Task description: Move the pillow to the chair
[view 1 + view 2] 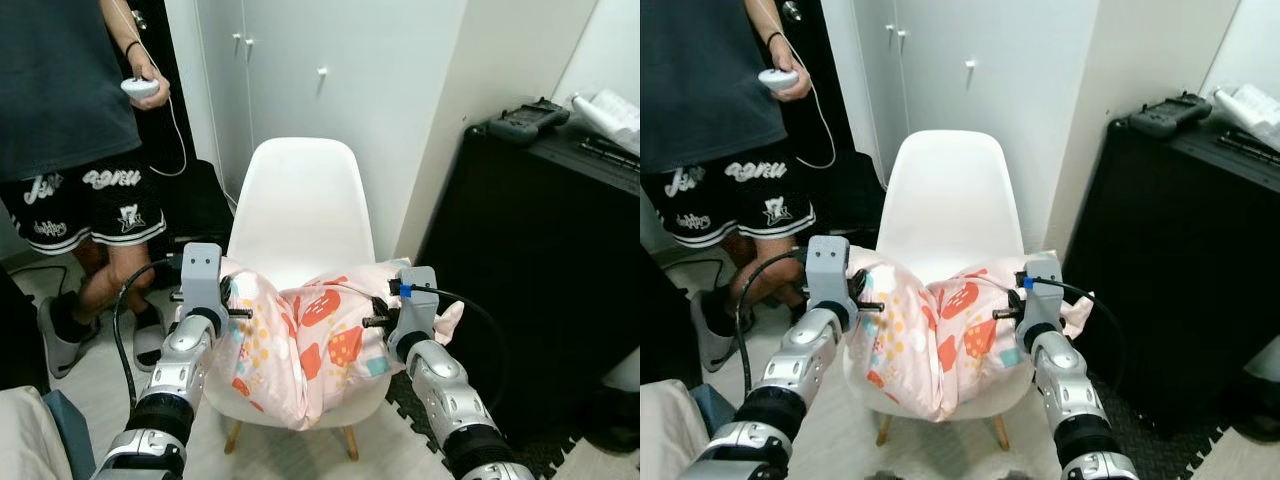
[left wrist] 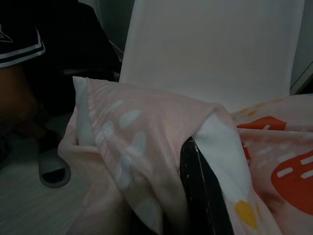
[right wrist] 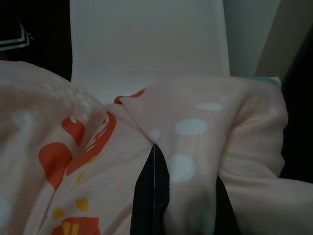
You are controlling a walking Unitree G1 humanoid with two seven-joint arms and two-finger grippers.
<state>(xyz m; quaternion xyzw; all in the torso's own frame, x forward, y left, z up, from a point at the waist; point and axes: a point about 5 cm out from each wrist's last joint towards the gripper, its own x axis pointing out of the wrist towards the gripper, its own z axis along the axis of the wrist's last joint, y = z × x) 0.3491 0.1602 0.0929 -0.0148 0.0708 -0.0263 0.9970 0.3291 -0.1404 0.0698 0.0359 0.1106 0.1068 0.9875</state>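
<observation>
We see the pink pillow (image 1: pixel 300 340), printed with orange and yellow shapes, resting on the seat of the white chair (image 1: pixel 300 200) and sagging over its front edge. Our left gripper (image 2: pixel 195 196) and right gripper (image 3: pixel 183 196) each have jaws clamped on pillow fabric. A person (image 1: pixel 70 120) stands beside the chair holding a white controller (image 1: pixel 140 87); the lettering on their shorts is unreadable.
</observation>
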